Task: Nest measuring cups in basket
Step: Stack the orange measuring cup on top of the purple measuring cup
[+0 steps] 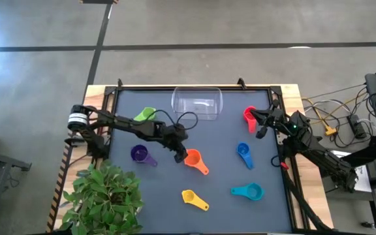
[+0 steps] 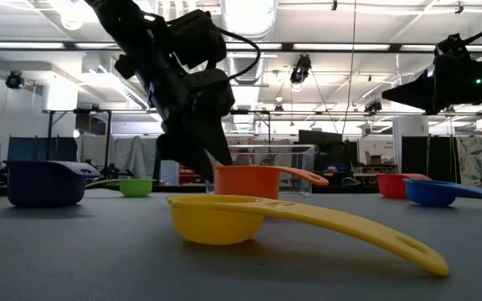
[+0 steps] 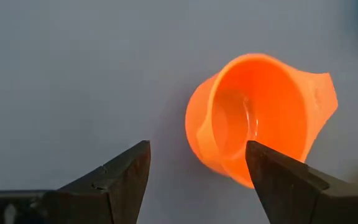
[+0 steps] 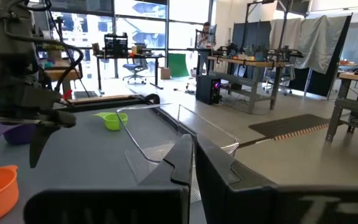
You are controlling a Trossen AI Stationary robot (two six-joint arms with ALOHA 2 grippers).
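The left gripper [image 3: 197, 177] hangs over the orange cup [image 3: 260, 118] mid-bench, jaws spread, nothing held. Next: drop astride its wall and close. The right gripper [image 1: 261, 122] waits clenched near the basket [image 1: 197, 103].

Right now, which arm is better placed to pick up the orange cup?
Left. The left gripper hangs open right beside the orange cup, while the right gripper, shut, waits near the red cup.

Orange cup [image 3: 260, 118]: glossy, smooth, slightly translucent plastic. Yellow cup [image 2: 224, 219]: smooth plastic, soft sheen. Basket [image 1: 197, 104]: clear glossy plastic. Table mat [image 1: 220, 170]: matt grey-blue. Table edge [image 1: 292, 98]: bare wood. Left gripper [image 3: 197, 180] fingers: matt black.
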